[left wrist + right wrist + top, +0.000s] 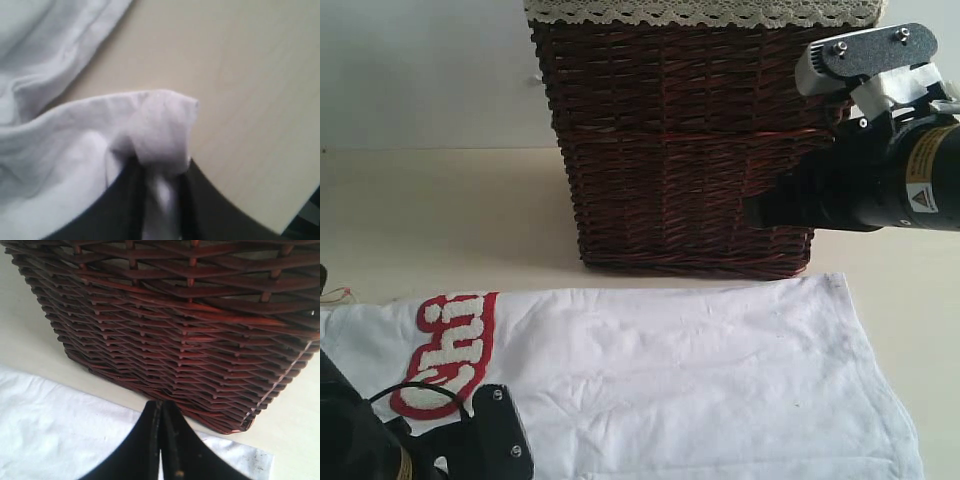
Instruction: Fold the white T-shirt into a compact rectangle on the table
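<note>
Two tools: left tool (159, 175) pinches a fold of the white T-shirt (700, 380); right tool (161, 440), closed empty, hangs before the wicker basket (680, 150) on the surface (440, 210).

Dk wicker basket (685, 150) w/ lace trim (700, 12)

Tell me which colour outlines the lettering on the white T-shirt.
Red, around the white lettering on the white T-shirt; the exterior view shows it best.

One white T-shirt (700, 380), one dark wicker basket (670, 150), one table (430, 210). One left gripper (160, 172) and one right gripper (161, 412), making two in all
</note>
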Motion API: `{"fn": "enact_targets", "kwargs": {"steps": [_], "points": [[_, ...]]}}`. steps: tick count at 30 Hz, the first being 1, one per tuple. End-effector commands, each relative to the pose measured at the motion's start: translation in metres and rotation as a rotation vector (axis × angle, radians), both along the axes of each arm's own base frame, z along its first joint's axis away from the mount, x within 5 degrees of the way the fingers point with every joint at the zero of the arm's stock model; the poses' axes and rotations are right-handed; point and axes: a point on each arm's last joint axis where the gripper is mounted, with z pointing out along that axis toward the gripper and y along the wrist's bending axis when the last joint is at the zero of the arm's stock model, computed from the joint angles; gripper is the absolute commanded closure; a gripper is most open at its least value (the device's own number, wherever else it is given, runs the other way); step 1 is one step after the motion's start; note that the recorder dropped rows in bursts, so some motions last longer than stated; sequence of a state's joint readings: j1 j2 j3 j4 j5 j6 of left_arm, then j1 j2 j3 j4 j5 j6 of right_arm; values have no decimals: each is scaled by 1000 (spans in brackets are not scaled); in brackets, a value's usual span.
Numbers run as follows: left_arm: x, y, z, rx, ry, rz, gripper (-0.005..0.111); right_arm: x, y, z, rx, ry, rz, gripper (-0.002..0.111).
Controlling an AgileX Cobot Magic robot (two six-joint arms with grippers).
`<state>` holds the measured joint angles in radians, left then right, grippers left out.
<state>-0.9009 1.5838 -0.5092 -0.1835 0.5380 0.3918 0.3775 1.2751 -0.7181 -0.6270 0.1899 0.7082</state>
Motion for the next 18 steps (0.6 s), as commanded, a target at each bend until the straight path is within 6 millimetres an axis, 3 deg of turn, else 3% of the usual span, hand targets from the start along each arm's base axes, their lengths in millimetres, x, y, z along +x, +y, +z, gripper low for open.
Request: {"fn": "enact_targets", "kwargs": {"steps": [1, 5, 10, 13, 18], "points": [[-7, 4, -5, 53, 65, 32, 106, 0, -1, 0, -1, -3, 0, 108], [-10, 3, 1, 86, 131, 47, 107, 0, -1, 0, -1, -3, 0, 108], [-8, 0, 30, 105, 153, -2, 107, 0, -1, 0, -1, -3, 0, 108], [0, -2, 54, 85, 73, -57, 107, 0, -1, 0, -1, -3, 0, 108], [23, -1, 88, 98, -202, -201, 107, 0, -1, 0, -1, -3, 0, 108]]}}
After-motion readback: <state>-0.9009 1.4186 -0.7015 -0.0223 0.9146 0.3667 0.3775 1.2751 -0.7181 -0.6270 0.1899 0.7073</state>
